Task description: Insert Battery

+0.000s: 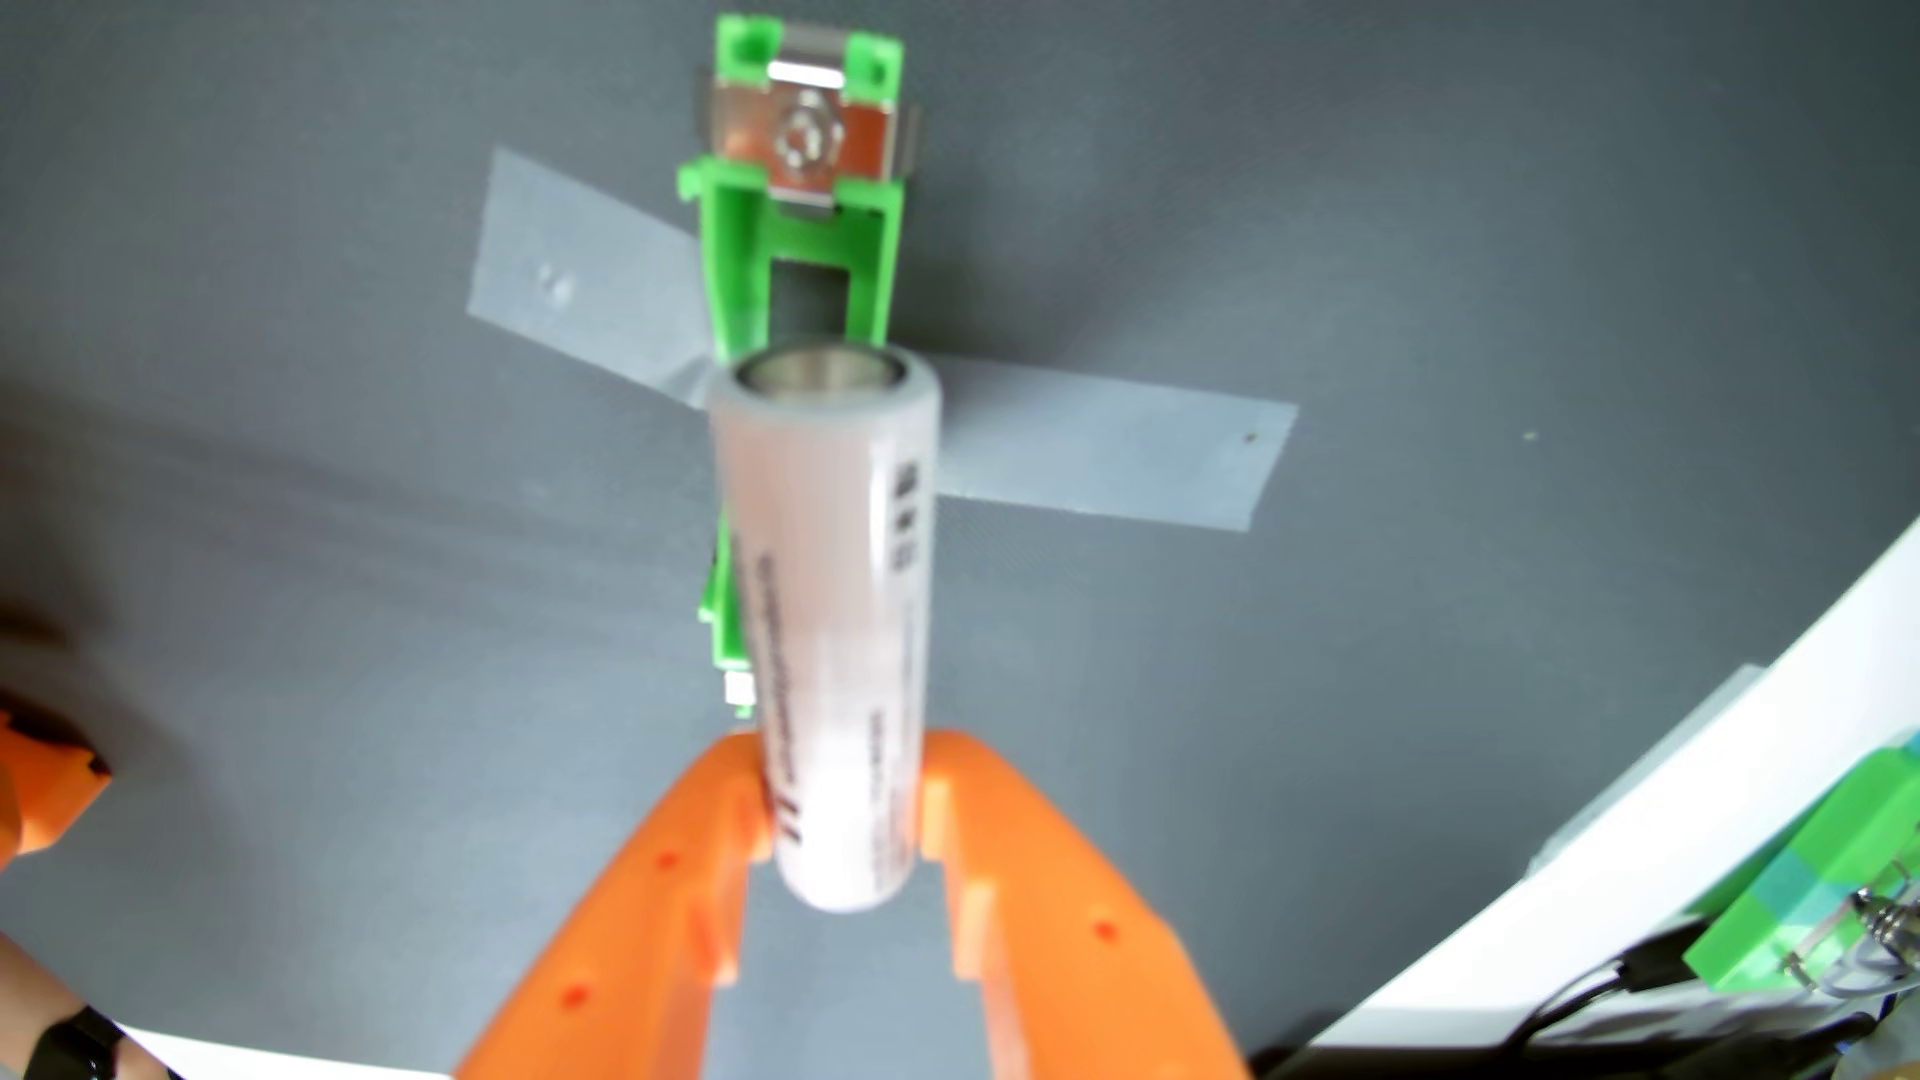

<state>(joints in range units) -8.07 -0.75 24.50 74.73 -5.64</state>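
Lying flat on the grey tabletop (1455,260) toward its far edge is a green battery holder (795,270), taped down by a strip of grey tape (1101,447) running under it to both sides; a metal contact clip (802,140) sits at the holder's far end; the slot is open, the grey surface showing through it; a white board (1621,831) curves along the tabletop's right edge, with another green block (1829,893) with springs and black cables (1579,997) beyond it at the lower right corner; an orange part (47,789) pokes in at the left edge, too blurred to identify; nothing lies between battery and holder slot.

Wrist view: orange gripper (844,800) enters from the bottom edge, both fingers (665,893) pressed against the near end of a white battery (831,623), clamped on it; battery points away from the camera, lengthwise in line with the holder, its metal far end over the holder's middle, covering the near half of the holder; whether it touches the holder cannot be told; printed text runs along its side, blurred.
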